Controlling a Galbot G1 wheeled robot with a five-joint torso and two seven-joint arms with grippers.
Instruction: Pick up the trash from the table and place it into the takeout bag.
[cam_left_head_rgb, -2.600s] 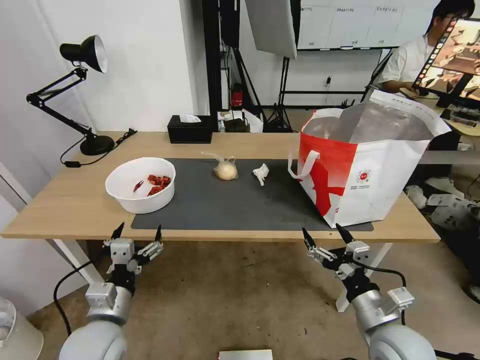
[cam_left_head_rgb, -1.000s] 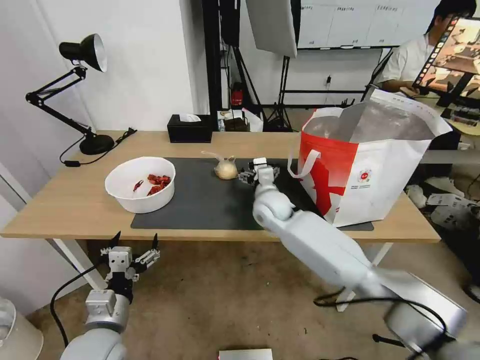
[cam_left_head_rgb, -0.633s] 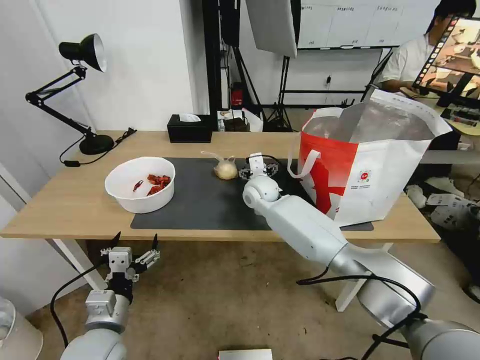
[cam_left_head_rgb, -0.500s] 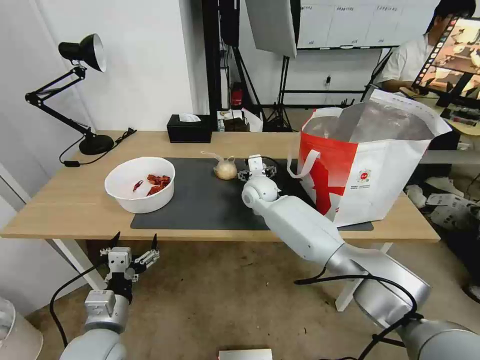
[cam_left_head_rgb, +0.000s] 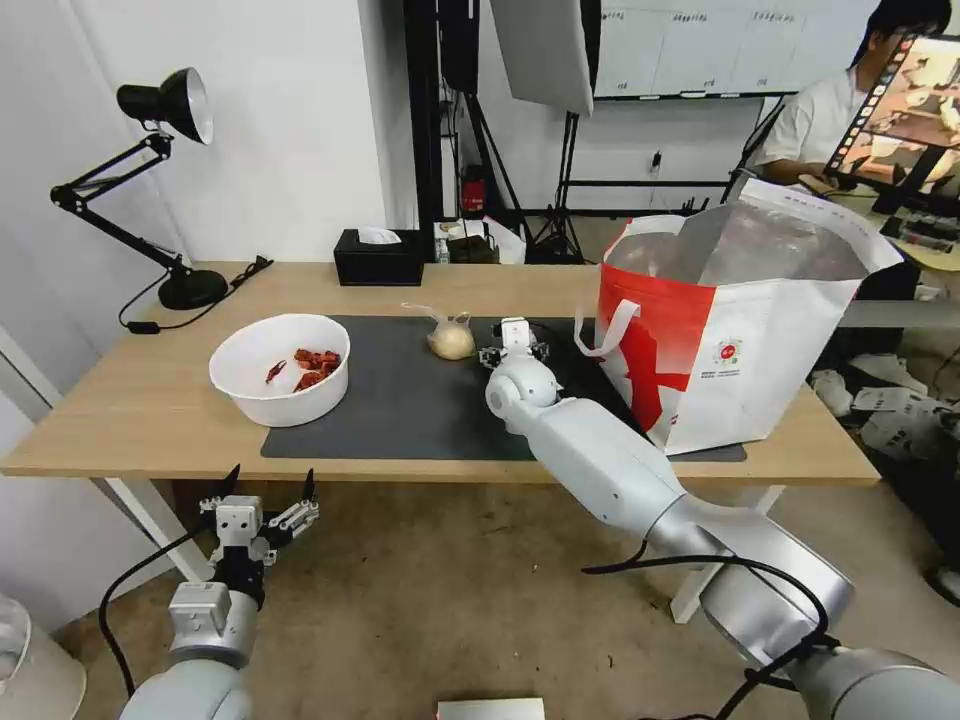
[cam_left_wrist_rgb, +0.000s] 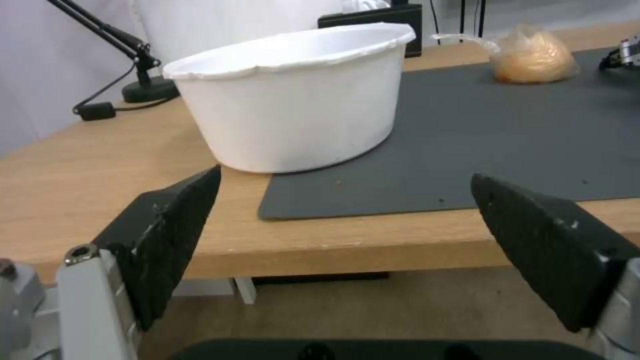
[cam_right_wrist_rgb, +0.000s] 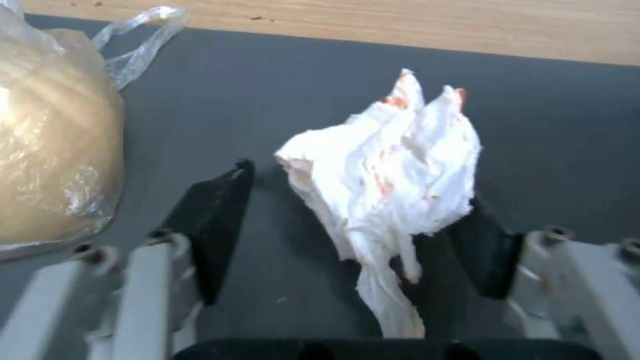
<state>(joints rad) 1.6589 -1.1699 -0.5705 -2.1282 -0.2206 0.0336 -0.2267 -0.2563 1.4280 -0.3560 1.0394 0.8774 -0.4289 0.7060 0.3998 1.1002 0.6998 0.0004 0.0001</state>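
Note:
The crumpled white tissue (cam_right_wrist_rgb: 393, 180), stained red, lies on the dark grey mat (cam_left_head_rgb: 420, 400) between the spread fingers of my right gripper (cam_right_wrist_rgb: 360, 187), which is closing. In the head view that gripper (cam_left_head_rgb: 515, 345) sits low over the mat, just left of the takeout bag (cam_left_head_rgb: 740, 340). The knotted clear bag (cam_left_head_rgb: 452, 340) with a yellowish lump rests close beside it. The white bowl (cam_left_head_rgb: 280, 370) with red shell scraps stands at the mat's left end. My left gripper (cam_left_head_rgb: 265, 500) hangs open in front of the table's (cam_left_head_rgb: 130, 400) front edge, facing the bowl (cam_left_wrist_rgb: 293, 100).
A black desk lamp (cam_left_head_rgb: 160, 180) and a black tissue box (cam_left_head_rgb: 380, 258) stand along the table's far side. The takeout bag's white loop handle (cam_left_head_rgb: 605, 335) hangs toward my right gripper. A person sits at a desk behind the bag.
My right arm has come down from in front of the table, reached across the mat and settled around the tissue. The left gripper has sunk slightly. The trash has not moved.

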